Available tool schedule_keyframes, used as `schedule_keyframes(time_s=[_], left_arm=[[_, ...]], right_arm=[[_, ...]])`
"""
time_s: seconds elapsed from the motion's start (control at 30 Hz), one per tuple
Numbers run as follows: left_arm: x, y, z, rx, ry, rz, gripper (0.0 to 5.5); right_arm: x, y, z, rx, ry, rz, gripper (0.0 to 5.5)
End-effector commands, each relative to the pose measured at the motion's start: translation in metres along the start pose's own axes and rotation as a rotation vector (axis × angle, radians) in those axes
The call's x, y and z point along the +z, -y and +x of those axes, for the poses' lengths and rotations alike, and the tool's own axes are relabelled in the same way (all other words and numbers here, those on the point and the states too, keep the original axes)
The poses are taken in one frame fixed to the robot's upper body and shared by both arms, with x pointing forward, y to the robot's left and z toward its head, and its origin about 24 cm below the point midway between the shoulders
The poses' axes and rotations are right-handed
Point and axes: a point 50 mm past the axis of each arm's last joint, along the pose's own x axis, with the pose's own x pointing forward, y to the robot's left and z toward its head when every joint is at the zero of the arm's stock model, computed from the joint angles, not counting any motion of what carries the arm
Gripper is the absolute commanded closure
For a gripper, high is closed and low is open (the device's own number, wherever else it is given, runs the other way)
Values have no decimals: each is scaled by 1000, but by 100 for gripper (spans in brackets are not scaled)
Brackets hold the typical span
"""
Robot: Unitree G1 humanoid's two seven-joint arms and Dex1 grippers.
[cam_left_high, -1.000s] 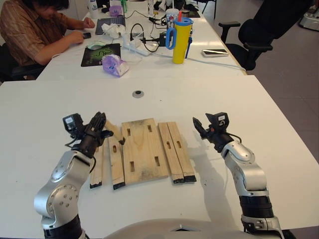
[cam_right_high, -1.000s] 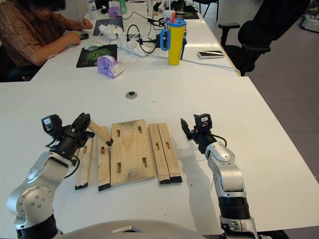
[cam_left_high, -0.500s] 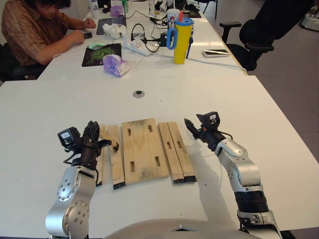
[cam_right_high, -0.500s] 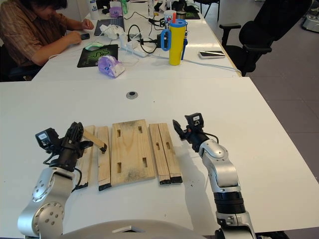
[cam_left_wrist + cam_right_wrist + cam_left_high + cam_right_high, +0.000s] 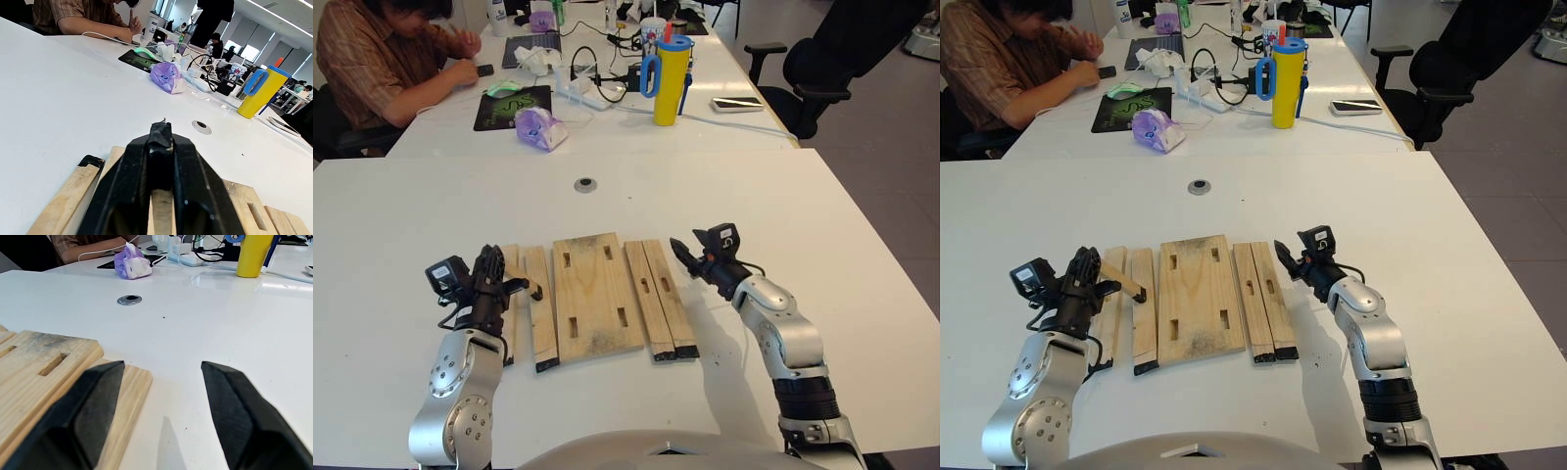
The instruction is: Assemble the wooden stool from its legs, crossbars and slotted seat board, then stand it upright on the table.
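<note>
- The white counter [image 5: 822, 225] carries the stool parts, all but the short stick in the left fingers lying flat near its front edge.
- The seat board [image 5: 595, 299] is the widest piece. It lies in the middle of the row with four slots cut through it, its long side running from 6 to 12 o'clock.
- The right slats [image 5: 671, 308], two long pieces each with slots, lie side by side at 3 o'clock of the seat board, just beside it and parallel to it. Their near ends are dark.
- The left slats [image 5: 541, 318], also two long pieces with dark near ends, lie at 9 o'clock of the seat board, the nearer one just beside its edge.
- A yellow bottle [image 5: 668, 83] with a blue handle stands far off on the next counter, toward 12 o'clock.
- The right fingers [image 5: 95, 401] are spread apart and hold nothing. They sit low at the far end of the outer right slat, one finger over the wood and the other over bare counter.
- The left fingers [image 5: 132, 186] are clamped on a short stick [image 5: 1128, 283], which slants over the far ends of the left slats, its dark tip pointing toward the seat board.
- A round grommet [image 5: 584, 184] sits in the counter at 12 o'clock of the seat board, well apart from it.
</note>
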Motion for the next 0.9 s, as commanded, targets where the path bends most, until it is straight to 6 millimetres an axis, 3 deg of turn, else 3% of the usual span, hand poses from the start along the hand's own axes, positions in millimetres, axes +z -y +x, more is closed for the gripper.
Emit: schedule_keyframes(time_s=[0.03,0.2,0.33,0.43,0.63,0.9], left_arm=[[-6,-7,-2,52,-20,15,508],[-14,-8,0,76,-63,63,508],[-25,-2,7,7,-110,273,508],[-41,-10,-2,-78,-133,425,508],[-78,-52,-27,-95,-238,401,508],[-83,-54,-37,-180,-168,381,508]], right_arm=[[3,-3,0,21,1,-3,259],[7,-5,1,40,0,-9,259],[6,-4,-1,31,-3,-10,259],[5,-7,-2,31,-8,-10,259],[0,-10,-6,20,-17,-3,259],[4,-9,-1,31,-12,-16,259]])
